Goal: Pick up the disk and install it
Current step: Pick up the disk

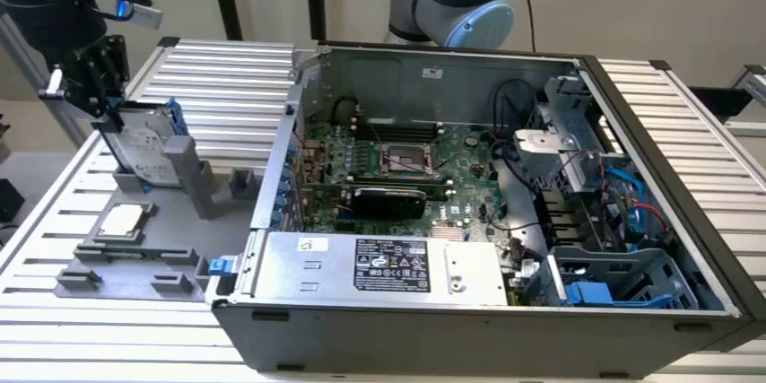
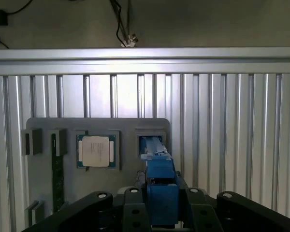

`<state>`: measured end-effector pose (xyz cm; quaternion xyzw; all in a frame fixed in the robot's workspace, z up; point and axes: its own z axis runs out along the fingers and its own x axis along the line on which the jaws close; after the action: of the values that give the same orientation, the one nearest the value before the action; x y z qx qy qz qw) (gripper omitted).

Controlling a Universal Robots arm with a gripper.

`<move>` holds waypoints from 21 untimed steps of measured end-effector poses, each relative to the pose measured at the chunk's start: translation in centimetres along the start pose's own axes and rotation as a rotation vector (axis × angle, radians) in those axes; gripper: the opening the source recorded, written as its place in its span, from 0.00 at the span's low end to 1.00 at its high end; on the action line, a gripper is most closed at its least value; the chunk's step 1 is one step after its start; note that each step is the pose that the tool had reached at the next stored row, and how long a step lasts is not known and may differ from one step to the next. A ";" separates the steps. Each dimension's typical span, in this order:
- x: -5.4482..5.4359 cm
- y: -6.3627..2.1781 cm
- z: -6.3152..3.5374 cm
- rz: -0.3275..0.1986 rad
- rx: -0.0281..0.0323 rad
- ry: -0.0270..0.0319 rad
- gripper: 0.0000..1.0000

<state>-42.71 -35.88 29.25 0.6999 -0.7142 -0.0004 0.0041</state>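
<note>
In the exterior view the gripper (image 1: 108, 107) is closed on the top edge of the disk (image 1: 142, 145), which stands upright on its narrow end in a slot at the far end of the grey plate (image 1: 179, 230). The disk's blue frame runs down one side edge from the gripper's fingers. A square chip (image 1: 124, 220) lies flat near the middle of the plate, well apart from the disk. Off the plate's edge, on the exterior view's right, the open computer case (image 1: 670, 145) sits just beside it, its side wall rising higher than the plate with only a narrow strip of slatted table (image 1: 228, 69) between. Above the disk there is open air around the gripper. In the wrist view the two black fingers (image 2: 191, 212) press the blue frame of the disk (image 2: 159, 171) from both sides, and the disk reaches from them into a rectangular pocket at the plate's (image 2: 128, 159) rim. The chip (image 2: 95, 151) rests in the neighbouring square pocket, apart from the disk. Beyond the plate's rim on the disk's side the table (image 2: 232, 145) lies bare
</note>
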 end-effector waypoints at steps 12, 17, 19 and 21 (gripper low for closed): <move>0.3 0.00 0.02 0.000 0.0000 0.0001 0.00; 0.3 0.00 0.00 0.000 0.0002 0.0001 0.00; 0.3 0.00 -0.15 0.000 0.0002 0.0001 0.00; 0.3 0.00 -0.45 0.000 -0.0001 0.0002 0.00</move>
<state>-42.71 -36.15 29.70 0.6999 -0.7142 -0.0003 0.0041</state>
